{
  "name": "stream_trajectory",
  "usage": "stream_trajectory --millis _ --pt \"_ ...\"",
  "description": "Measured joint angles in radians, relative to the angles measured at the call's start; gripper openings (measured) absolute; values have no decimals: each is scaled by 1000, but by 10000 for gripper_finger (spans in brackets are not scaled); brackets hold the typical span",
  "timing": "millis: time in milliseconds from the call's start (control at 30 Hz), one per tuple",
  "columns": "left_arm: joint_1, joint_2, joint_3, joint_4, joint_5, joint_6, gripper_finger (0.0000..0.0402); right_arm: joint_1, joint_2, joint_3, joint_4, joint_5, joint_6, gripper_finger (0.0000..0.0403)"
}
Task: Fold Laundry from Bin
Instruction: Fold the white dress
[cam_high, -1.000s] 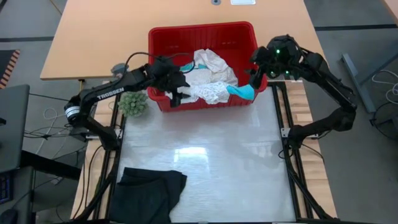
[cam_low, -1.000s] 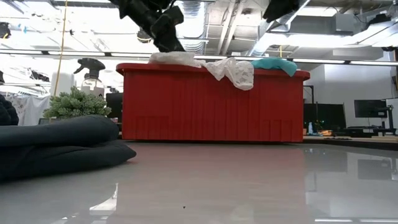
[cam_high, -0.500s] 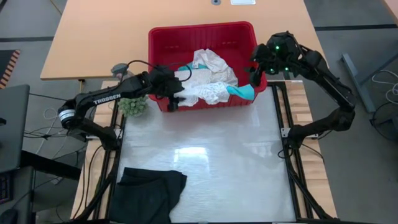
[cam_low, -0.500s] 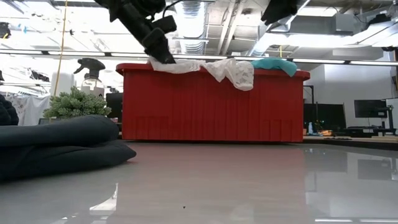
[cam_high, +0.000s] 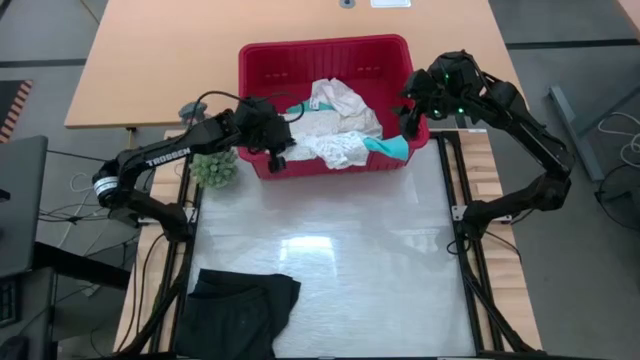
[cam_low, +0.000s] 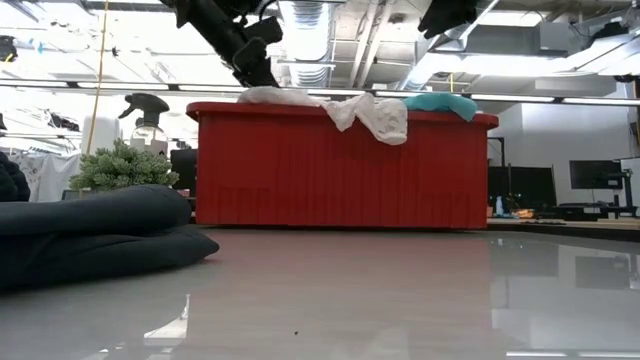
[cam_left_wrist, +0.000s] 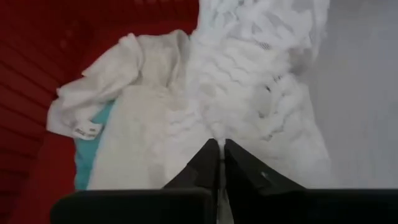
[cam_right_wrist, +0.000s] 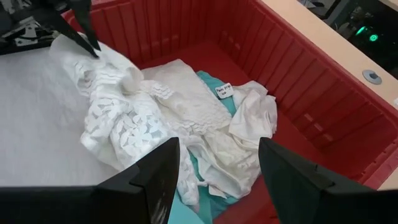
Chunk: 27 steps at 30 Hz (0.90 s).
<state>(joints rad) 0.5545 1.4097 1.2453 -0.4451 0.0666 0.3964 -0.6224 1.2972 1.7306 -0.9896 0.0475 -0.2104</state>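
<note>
Our left gripper (cam_left_wrist: 219, 144) had its fingers (cam_left_wrist: 202, 163) pressed together on a pinch of the white lacy garment (cam_high: 335, 148) at the near-left corner of the red bin (cam_high: 262, 62), and in the left wrist view the two dark tips met right at the cloth's surface with white lace spreading away ahead of them. The grip looked thin, so we judged a gentle lift wiser than a hard pull. From that pinch the lacy piece ran rightward along the bin's front rim and draped over it, toward the teal garment (cam_high: 392, 148) hanging at the near-right corner, so its long axis lay roughly along the rim, and the cloth would have to come up and toward the grey mat (cam_high: 330, 250) in front. Our left arm was clearly the nearer one, reaching in low across the small green plant (cam_high: 213, 167) with its wrist angled down into the bin. Our right gripper (cam_right_wrist: 214, 165) hovered above the bin's right rim with its fingers spread apart and empty, looking down on the plain white garment (cam_right_wrist: 245, 127) piled farther in. A black garment (cam_high: 240, 312) lay at the mat's near-left corner, well apart from the bin.
</note>
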Motion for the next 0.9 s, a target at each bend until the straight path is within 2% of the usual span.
stream_trajectory --millis 67,200,300,467,533,667,733,833,900 --pt "0 0 35 16 -52 8 3 0 0 0 11 0 0 244" --pt "2 -1 206 10 -114 45 0 0 0 0 33 -4 0 244" --pt "1 0 370 -21 -120 61 0 0 0 0 50 -33 1 244" --pt "-23 -2 655 -22 -73 -41 0 3 0 0 72 -76 27 244" --pt "-45 -2 762 -24 -8 -99 0 11 0 0 88 -80 48 244" --pt "-103 -2 949 -18 221 -186 0 42 0 0 119 -82 68 244" --pt "-142 -2 1027 -20 293 -245 0 62 0 0 129 -93 76 244" --pt "-207 -3 1113 -44 411 -335 0 103 0 0 151 -119 90 244" --pt "-247 -35 1090 -17 506 -394 0 134 0 0 166 -126 111 244"
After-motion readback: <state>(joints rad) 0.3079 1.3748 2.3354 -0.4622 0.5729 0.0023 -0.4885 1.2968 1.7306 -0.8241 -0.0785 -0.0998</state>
